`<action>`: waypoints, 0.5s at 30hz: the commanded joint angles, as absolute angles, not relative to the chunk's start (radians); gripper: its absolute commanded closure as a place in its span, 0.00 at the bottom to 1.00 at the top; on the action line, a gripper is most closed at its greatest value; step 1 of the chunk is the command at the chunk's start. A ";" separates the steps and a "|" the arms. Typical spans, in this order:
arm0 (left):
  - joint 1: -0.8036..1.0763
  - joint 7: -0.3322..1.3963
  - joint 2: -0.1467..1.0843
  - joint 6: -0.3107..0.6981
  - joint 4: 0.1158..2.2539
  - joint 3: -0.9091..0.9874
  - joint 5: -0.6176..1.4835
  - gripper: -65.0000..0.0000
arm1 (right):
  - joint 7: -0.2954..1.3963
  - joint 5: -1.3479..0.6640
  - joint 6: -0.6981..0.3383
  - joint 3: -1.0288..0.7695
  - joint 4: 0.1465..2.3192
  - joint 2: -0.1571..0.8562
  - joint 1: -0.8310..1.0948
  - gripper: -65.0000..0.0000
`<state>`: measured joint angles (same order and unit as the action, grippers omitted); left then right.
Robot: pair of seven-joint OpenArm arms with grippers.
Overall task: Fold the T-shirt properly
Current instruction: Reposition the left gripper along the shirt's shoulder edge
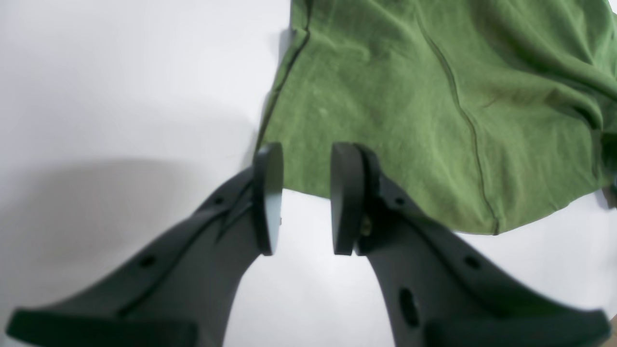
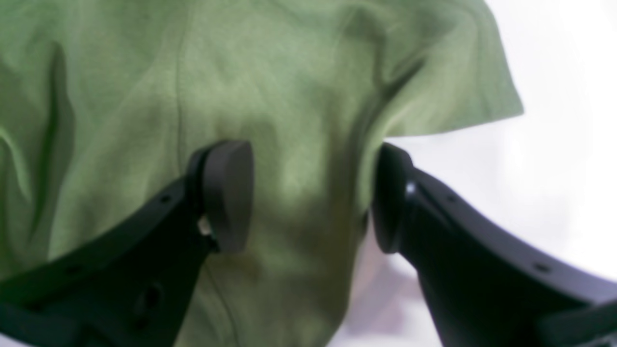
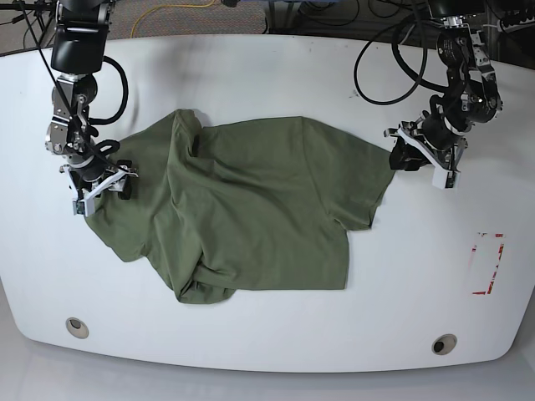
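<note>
On the white table (image 3: 267,58), the T-shirt (image 3: 251,209) lies lengthwise front-to-back.

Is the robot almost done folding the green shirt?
Not nearly. The T-shirt lies spread and wrinkled on the white table, one bottom corner bunched up, with no neat fold yet. The right gripper is open over one sleeve; the left gripper is open at the other sleeve's edge, gripping nothing. All the folding is left.

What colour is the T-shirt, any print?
Plain olive green T-shirt, no print visible; base view shows it best.
</note>
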<state>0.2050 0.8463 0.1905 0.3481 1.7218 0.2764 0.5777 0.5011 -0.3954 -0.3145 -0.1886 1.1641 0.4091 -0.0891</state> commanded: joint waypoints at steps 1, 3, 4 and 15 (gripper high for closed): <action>0.191 0.843 0.237 0.351 1.736 0.277 0.584 0.75 | 0.499 -0.397 -0.308 -0.186 1.173 0.374 -0.088 0.46; 0.189 0.843 0.248 0.351 1.733 0.277 0.584 0.75 | 0.499 -0.397 -0.308 -0.189 1.173 0.372 -0.088 0.46; 0.189 0.843 0.248 0.351 1.733 0.277 0.584 0.75 | 0.499 -0.397 -0.308 -0.194 1.173 0.369 -0.088 0.46; 0.188 0.843 0.249 0.351 1.735 0.277 0.585 0.75 | 0.499 -0.397 -0.309 -0.208 1.173 0.366 -0.088 0.46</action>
